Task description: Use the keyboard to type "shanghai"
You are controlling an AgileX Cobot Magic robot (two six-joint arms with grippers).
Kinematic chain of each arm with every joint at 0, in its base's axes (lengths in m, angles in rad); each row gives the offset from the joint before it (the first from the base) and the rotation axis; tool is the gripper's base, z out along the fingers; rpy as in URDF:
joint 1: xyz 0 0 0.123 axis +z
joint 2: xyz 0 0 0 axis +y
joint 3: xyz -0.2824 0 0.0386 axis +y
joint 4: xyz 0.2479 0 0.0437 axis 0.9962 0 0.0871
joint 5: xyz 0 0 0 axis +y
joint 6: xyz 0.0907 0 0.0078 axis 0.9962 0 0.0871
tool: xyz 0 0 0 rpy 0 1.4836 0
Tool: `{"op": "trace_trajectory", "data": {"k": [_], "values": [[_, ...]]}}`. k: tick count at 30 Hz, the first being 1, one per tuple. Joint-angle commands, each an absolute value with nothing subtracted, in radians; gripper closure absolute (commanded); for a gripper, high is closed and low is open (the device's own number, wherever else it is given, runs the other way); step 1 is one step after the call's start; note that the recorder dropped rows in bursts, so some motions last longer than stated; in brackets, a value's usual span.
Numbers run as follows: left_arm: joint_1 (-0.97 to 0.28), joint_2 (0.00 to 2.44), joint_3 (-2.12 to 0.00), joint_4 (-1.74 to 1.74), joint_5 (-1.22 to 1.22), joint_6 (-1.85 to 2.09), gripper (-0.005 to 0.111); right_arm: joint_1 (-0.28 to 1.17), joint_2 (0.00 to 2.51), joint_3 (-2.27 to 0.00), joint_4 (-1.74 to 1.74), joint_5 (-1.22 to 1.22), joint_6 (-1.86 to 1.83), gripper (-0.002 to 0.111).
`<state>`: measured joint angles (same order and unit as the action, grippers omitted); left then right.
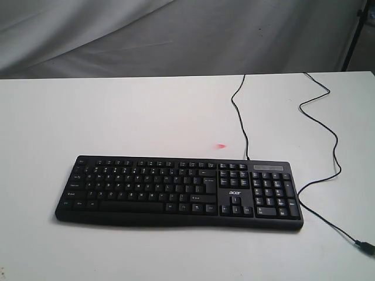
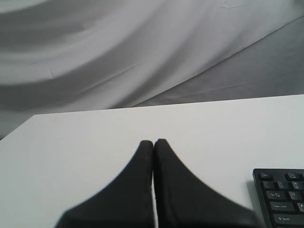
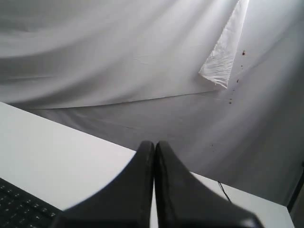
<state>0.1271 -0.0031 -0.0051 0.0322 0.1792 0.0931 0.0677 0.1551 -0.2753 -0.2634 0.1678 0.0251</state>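
Note:
The black keyboard (image 1: pixel 179 190) lies flat on the white table (image 1: pixel 117 117), toward the front, with its number pad at the right. Neither arm shows in the exterior view. In the left wrist view my left gripper (image 2: pixel 153 142) is shut with nothing in it, above bare table, and a corner of the keyboard (image 2: pixel 281 197) lies off to one side of it. My right gripper (image 3: pixel 154 143) is also shut and empty in the right wrist view, with a few keys of the keyboard (image 3: pixel 19 209) showing at the frame's edge.
A thin black cable (image 1: pixel 243 117) runs from the keyboard's back to the table's far edge, and a second loop of cable (image 1: pixel 328 140) snakes down the right side to a plug (image 1: pixel 366 247). A small red mark (image 1: pixel 221 146) sits behind the keyboard. Grey cloth (image 1: pixel 176 35) hangs behind.

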Motion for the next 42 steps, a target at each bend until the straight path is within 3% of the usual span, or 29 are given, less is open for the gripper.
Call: {"op": "trace_trajectory", "data": {"k": [1, 18, 42], "values": [[0.123, 0.0, 0.0, 0.032, 0.174, 0.09, 0.106, 0.058, 0.103, -0.203, -0.248, 0.159, 0.015, 0.108], [0.123, 0.0, 0.0, 0.032, 0.18, 0.09, 0.106, 0.039, 0.0, 0.0, -0.104, 0.041, 0.015, 0.108], [0.123, 0.0, 0.0, 0.032, 0.18, 0.09, 0.106, -0.001, 0.0, 0.0, -0.059, 0.333, 0.008, 0.108]]}}
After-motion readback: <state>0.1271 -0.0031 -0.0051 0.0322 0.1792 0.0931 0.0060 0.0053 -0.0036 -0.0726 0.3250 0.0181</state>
